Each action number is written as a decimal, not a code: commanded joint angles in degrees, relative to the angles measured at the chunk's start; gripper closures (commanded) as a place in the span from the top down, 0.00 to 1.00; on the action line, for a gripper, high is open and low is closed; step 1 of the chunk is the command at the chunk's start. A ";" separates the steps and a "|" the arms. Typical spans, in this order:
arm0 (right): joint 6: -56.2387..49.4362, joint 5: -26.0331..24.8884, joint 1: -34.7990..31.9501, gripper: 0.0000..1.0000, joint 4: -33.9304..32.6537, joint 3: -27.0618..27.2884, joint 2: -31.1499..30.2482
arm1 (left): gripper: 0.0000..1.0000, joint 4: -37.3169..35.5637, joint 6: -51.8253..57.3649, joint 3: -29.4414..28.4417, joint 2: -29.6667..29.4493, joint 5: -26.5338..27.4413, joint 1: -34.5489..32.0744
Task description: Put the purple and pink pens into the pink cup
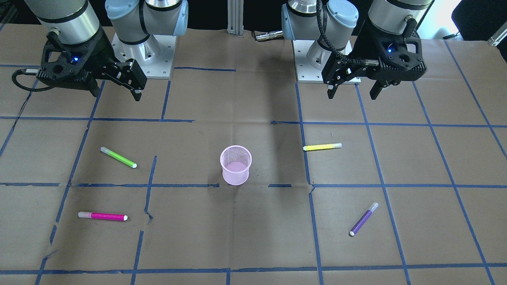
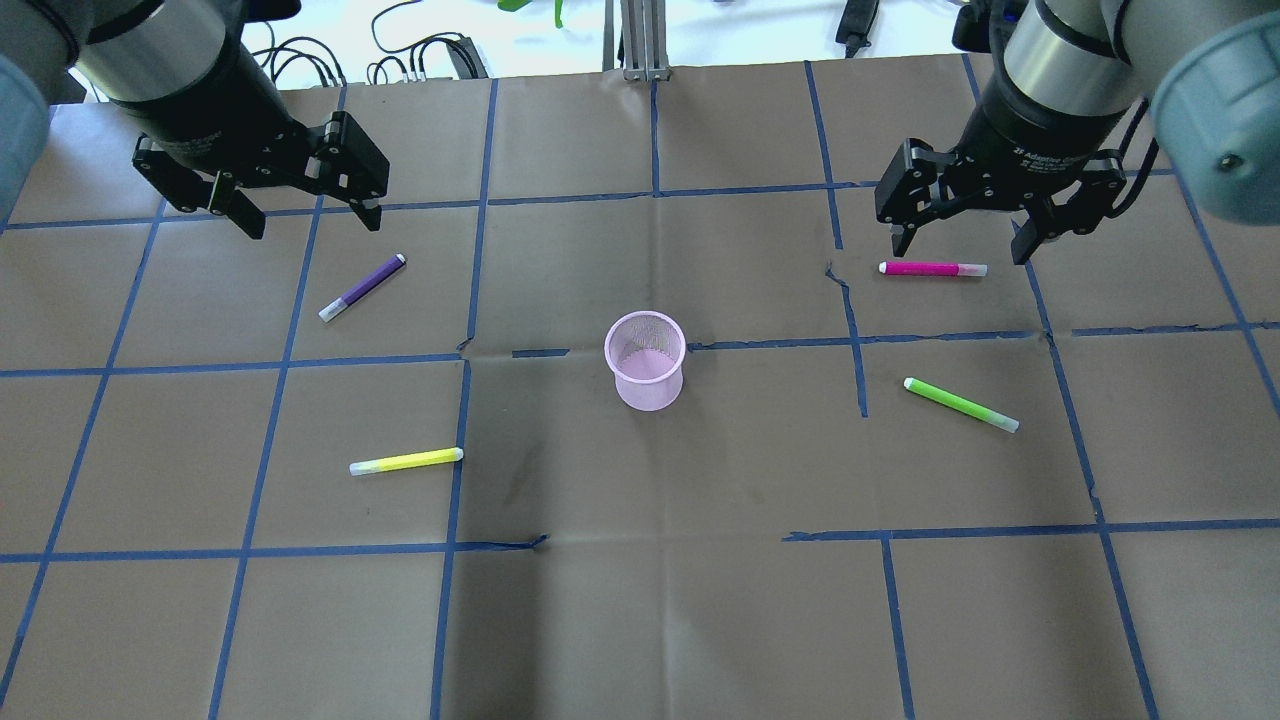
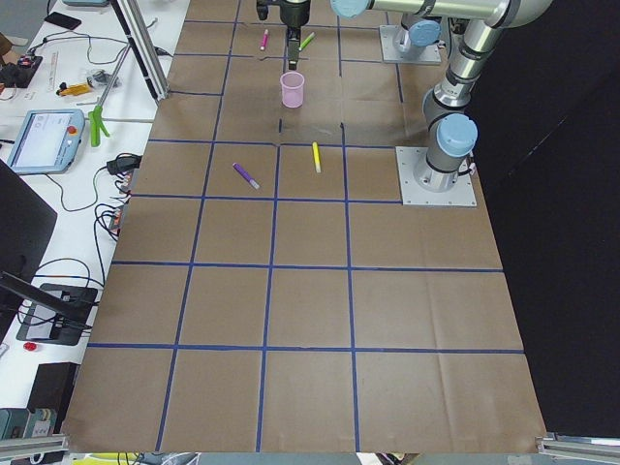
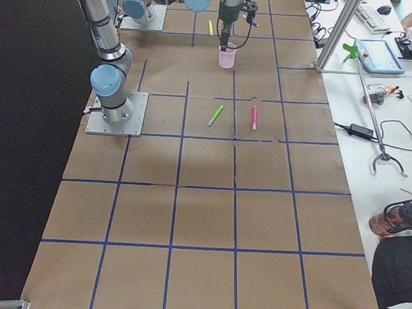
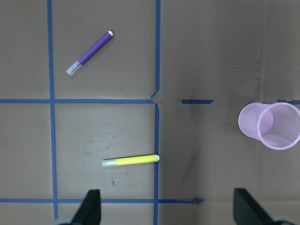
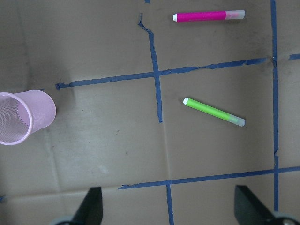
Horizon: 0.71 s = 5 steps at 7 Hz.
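One pink cup (image 2: 645, 360), fine mesh pattern. One purple pen (image 2: 362, 287); one pink pen (image 2: 932, 269), magenta; one green pen (image 2: 960, 404), lime; one yellow pen (image 2: 406, 461); caps pale. Brown surface (image 2: 640, 620), blue tape grid.

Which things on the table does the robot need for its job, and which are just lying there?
Needed for the job:
purple pen
pink pen
pink cup

Just lying about:
yellow pen
green pen
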State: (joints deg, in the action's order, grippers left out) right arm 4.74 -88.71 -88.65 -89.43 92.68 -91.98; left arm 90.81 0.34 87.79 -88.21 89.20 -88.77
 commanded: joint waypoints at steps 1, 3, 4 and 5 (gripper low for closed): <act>-9.41 0.03 0.33 1.00 -1.71 0.13 0.49 | 0.98 0.07 0.02 0.01 0.06 0.09 0.00; -18.84 -0.06 0.85 1.00 -8.79 -0.05 6.60 | 0.98 0.15 0.02 0.01 0.32 0.18 0.00; -26.46 0.03 2.33 1.00 -10.75 -0.40 8.56 | 0.98 0.33 0.02 0.01 0.50 0.18 0.00; -36.11 -1.02 5.22 1.00 -12.60 -0.83 9.45 | 0.98 0.42 0.02 0.01 0.58 0.27 0.00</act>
State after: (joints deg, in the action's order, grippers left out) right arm -20.96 -88.95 -86.13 -99.48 92.31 -84.29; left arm 91.11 0.35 87.80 -87.76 89.40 -88.77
